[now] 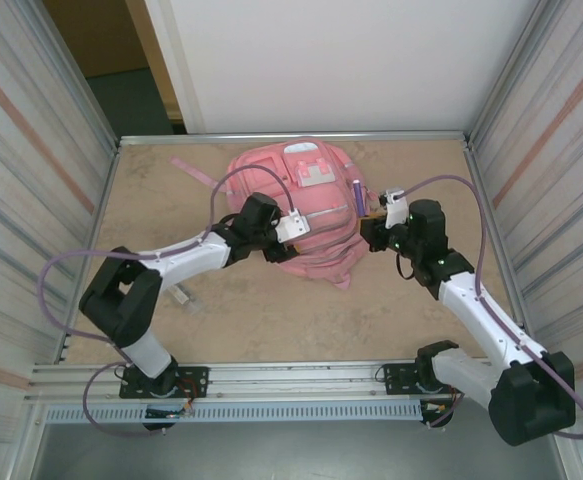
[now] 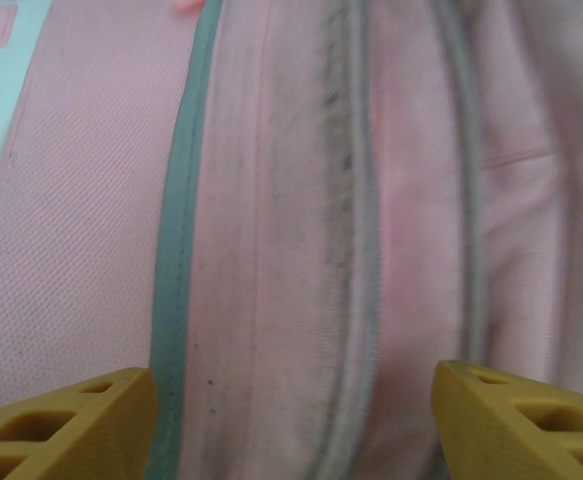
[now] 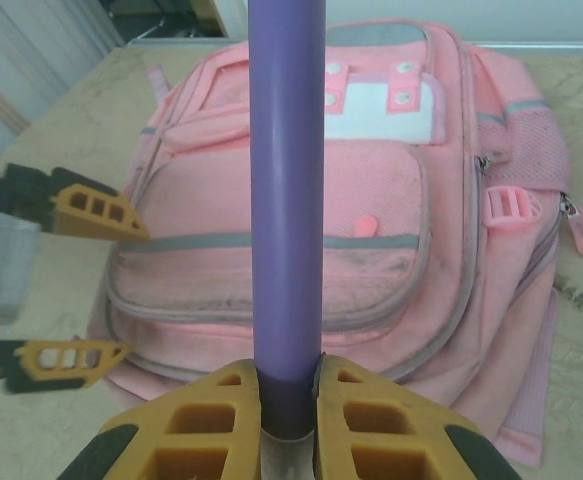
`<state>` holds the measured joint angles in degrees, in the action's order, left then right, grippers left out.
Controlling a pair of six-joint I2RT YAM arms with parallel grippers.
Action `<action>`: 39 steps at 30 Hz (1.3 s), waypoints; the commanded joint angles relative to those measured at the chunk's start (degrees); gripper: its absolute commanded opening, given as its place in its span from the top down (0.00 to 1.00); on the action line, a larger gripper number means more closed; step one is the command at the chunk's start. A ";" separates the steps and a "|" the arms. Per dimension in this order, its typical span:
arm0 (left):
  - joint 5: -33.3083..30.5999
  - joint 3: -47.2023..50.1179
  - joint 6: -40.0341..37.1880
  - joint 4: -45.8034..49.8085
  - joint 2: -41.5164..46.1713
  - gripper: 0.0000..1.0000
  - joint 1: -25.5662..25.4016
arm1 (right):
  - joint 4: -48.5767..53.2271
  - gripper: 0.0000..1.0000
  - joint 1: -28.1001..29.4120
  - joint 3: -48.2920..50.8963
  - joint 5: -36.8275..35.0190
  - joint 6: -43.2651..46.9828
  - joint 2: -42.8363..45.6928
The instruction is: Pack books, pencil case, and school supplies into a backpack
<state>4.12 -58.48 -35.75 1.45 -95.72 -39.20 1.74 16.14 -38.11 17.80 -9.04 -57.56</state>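
The pink backpack (image 1: 316, 200) lies flat on the table with its front pockets facing up. My left gripper (image 1: 291, 232) hovers low over its lower left front, jaws open. In the left wrist view the yellow fingertips (image 2: 71, 425) straddle pink fabric and a grey zip line (image 2: 356, 300). My right gripper (image 1: 373, 218) sits at the backpack's right side, shut on the purple pen (image 1: 357, 193). In the right wrist view the pen (image 3: 287, 200) stands up from between the fingers (image 3: 211, 410), in front of the backpack (image 3: 391, 200). The books and the pencil case are out of view.
A pink strap (image 1: 193, 170) trails from the backpack toward the back left. A small pale piece (image 1: 181, 296) lies on the table beside the left arm. Striped curtains (image 1: 531, 160) close in the table on both sides. Bare tabletop (image 1: 301, 320) stretches in front of the backpack.
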 commanded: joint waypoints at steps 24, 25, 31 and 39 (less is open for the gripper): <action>27.13 -14.98 32.60 10.25 1.64 0.94 5.17 | 10.08 0.90 0.59 -6.23 17.58 -40.30 -11.76; 27.59 -15.45 34.26 10.05 1.54 0.94 5.43 | 9.24 0.91 1.31 -5.90 17.56 -43.89 -12.11; 26.20 -20.88 47.28 11.93 -2.28 1.00 6.08 | 12.18 0.95 6.33 -4.98 4.10 -56.36 -10.84; 37.10 -19.45 59.41 3.71 -4.78 1.00 6.08 | 7.56 0.92 6.54 -11.37 9.13 -57.22 -19.15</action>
<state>33.06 -78.00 16.14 11.90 -100.95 -33.30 11.14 22.50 -45.63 25.61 -63.55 -73.97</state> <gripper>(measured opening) 0.091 0.136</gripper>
